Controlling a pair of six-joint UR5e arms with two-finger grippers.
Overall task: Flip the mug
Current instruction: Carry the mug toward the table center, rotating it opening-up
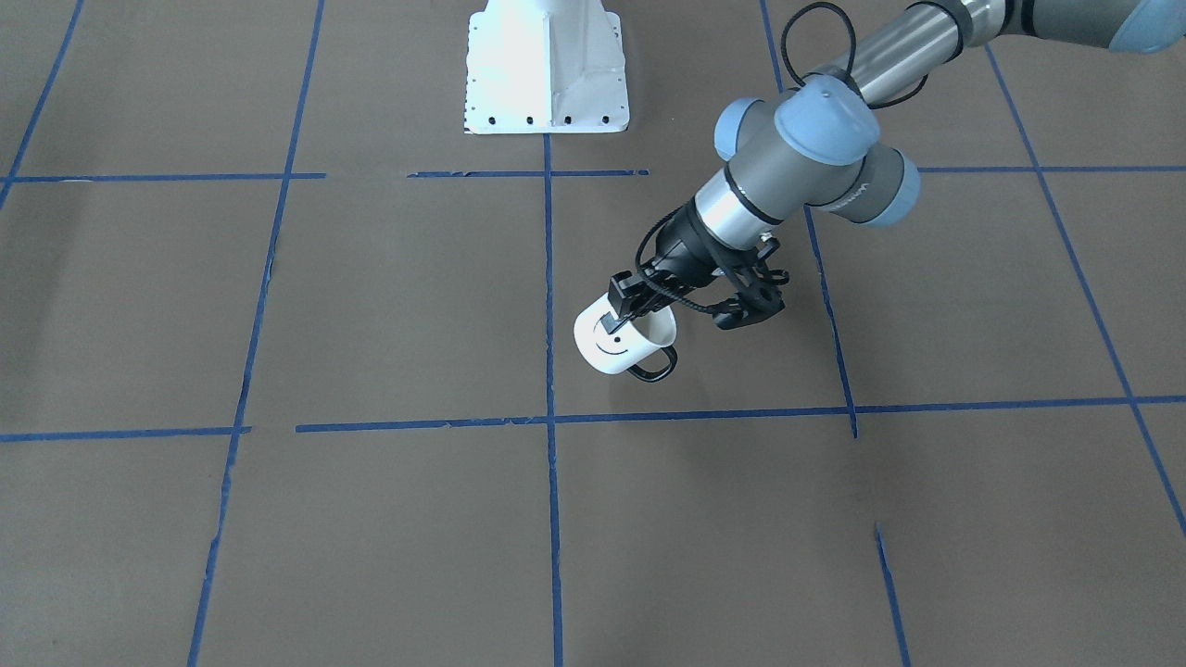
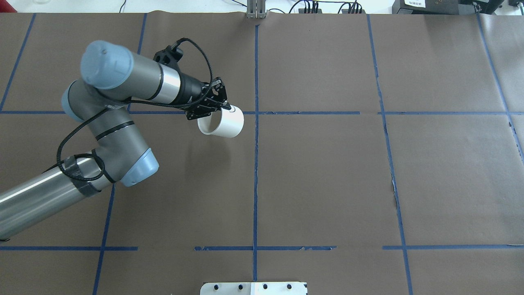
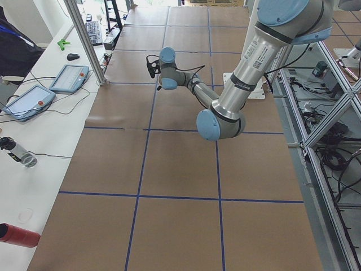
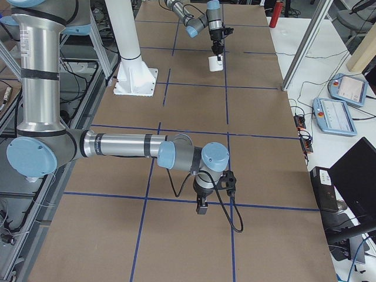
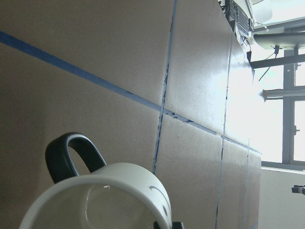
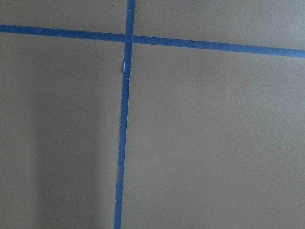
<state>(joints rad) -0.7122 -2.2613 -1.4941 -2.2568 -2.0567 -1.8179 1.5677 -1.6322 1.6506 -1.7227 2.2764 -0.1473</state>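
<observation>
The white mug (image 1: 619, 350) with a black smiley face and a black loop handle is tilted, its mouth turned toward the left arm. My left gripper (image 1: 617, 316) is shut on its rim, one finger inside and one outside. The pair also shows in the overhead view, mug (image 2: 227, 123) and gripper (image 2: 223, 107), and far off in the exterior right view (image 4: 215, 63). The left wrist view shows the mug's rim and handle (image 5: 102, 191) from close up. My right gripper (image 4: 201, 207) points down over the brown paper, far from the mug. I cannot tell whether it is open or shut.
The table is covered in brown paper with a blue tape grid (image 2: 255, 164). The robot's white base plate (image 1: 547, 74) stands at the table's edge. Tablets (image 3: 67, 78) and a red bottle (image 3: 17, 235) lie on a side bench.
</observation>
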